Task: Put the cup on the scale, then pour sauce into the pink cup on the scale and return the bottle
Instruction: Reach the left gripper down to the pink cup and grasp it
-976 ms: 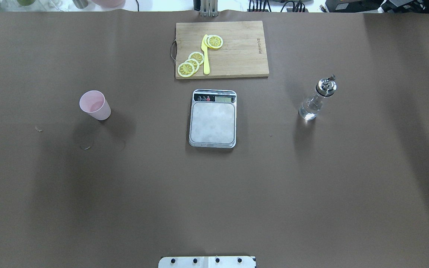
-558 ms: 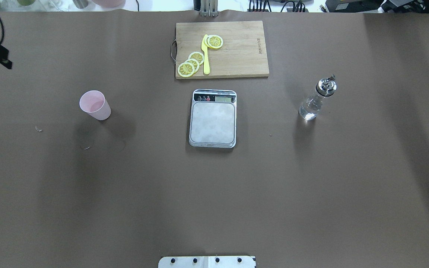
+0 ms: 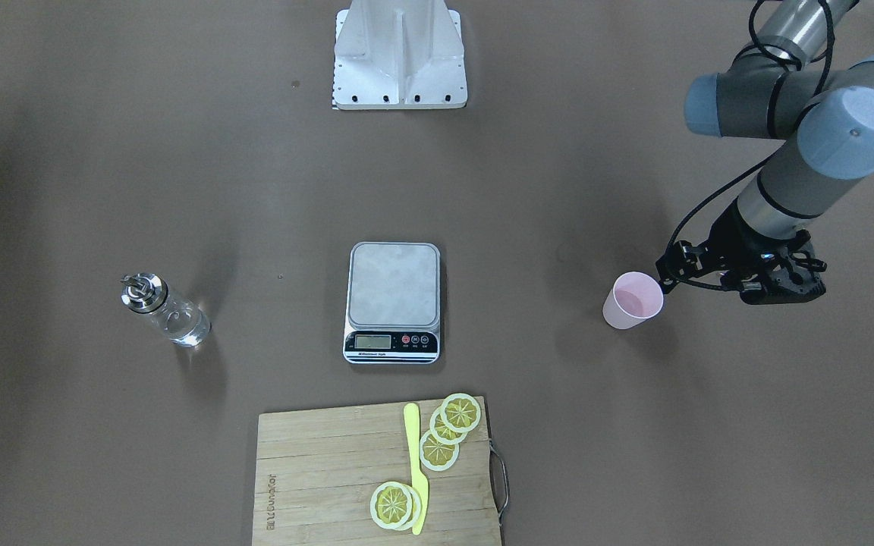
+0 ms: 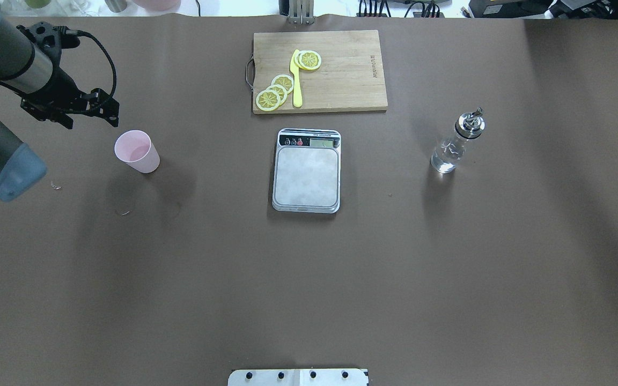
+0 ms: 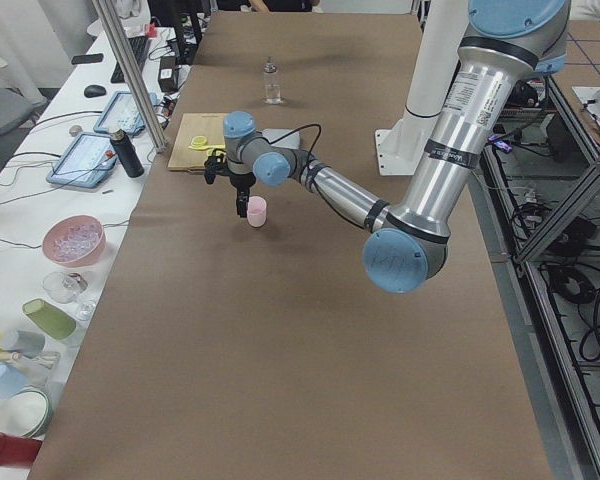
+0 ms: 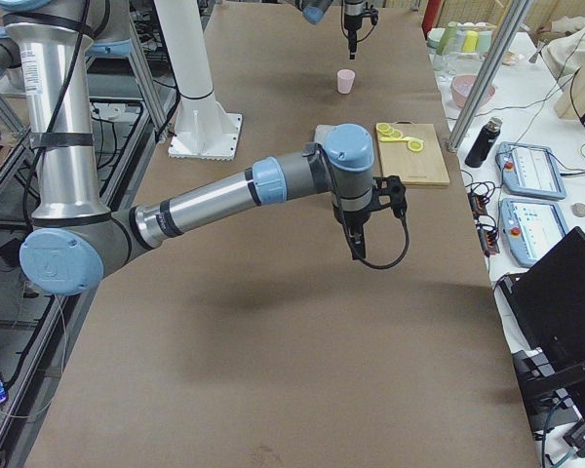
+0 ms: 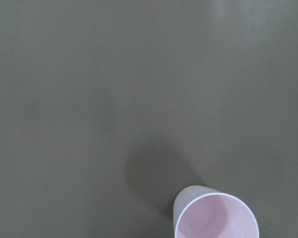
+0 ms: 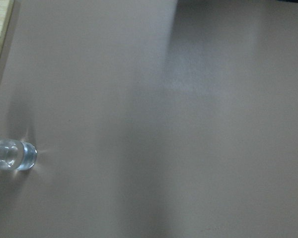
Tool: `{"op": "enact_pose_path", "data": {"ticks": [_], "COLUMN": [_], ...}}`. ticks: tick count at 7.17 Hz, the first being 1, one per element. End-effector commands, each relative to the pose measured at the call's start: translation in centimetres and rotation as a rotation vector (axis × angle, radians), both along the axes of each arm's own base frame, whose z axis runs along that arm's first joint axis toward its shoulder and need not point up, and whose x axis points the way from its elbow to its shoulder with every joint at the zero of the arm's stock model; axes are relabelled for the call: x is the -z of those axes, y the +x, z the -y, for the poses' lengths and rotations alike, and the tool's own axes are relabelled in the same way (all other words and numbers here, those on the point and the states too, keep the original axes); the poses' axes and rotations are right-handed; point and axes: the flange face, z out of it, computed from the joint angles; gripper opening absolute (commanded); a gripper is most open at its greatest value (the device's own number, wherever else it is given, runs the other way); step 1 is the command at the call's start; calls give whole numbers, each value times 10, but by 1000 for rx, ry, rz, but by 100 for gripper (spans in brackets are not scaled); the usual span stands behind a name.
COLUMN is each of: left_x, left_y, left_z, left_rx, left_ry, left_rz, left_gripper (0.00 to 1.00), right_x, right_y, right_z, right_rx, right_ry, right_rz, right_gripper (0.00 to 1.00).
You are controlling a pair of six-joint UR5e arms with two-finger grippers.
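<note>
The pale pink cup (image 4: 137, 151) stands upright and empty on the brown table left of the scale; it also shows in the front view (image 3: 632, 301) and at the bottom of the left wrist view (image 7: 216, 217). The scale (image 4: 307, 171) lies mid-table with a bare platform. The clear bottle (image 4: 455, 145) with a metal spout stands to the right of the scale. My left gripper (image 4: 106, 111) hangs just behind and left of the cup, apart from it; it is open. My right gripper (image 6: 356, 244) shows only in the right side view, pointing down; I cannot tell its state.
A wooden cutting board (image 4: 341, 80) with lemon slices and a yellow knife (image 4: 296, 80) lies behind the scale. The robot base plate (image 3: 399, 53) is at the near edge. Bowls and cups line the side bench (image 5: 75, 240).
My left arm has come into the overhead view from the left and moved right toward the cup. The cup, scale and bottle have not moved.
</note>
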Motion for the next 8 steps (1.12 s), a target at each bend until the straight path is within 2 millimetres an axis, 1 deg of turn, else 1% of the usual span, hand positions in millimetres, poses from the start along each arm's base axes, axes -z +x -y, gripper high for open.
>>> {"op": "enact_pose_path", "data": {"ticks": [1,2,3,4,5,6,7,8], "left_x": [-3,-11,-23,-36,-40,-41,-37,-31], "left_y": [24,32,38,42,46,49,55,54], "left_z": [-8,-7,-5,-1,-1,-3,-7,-9], "left_rx": [-1,-6,-7,-9,-14,-20,-32,-37], "left_ry": [-8,-7,-5,-2,-1,0,2,5], "left_rz": [9,13,19,17,14,14,6,-5], "left_gripper": [98,98,97,97,92,79,53,17], "right_x": [25,31,48,64,73,79,81,83], "right_y": [-29,-34,-54,-68,-75,-81,-87,-95], "right_z": [10,8,0,-7,-11,-13,-12,-13], "right_rx": [11,8,34,31,34,44,34,36], "right_ry": [3,-3,22,18,23,67,56,56], "right_rz": [7,18,24,39,48,52,47,37], "right_gripper": [100,100,100,100,100,100,100,100]}}
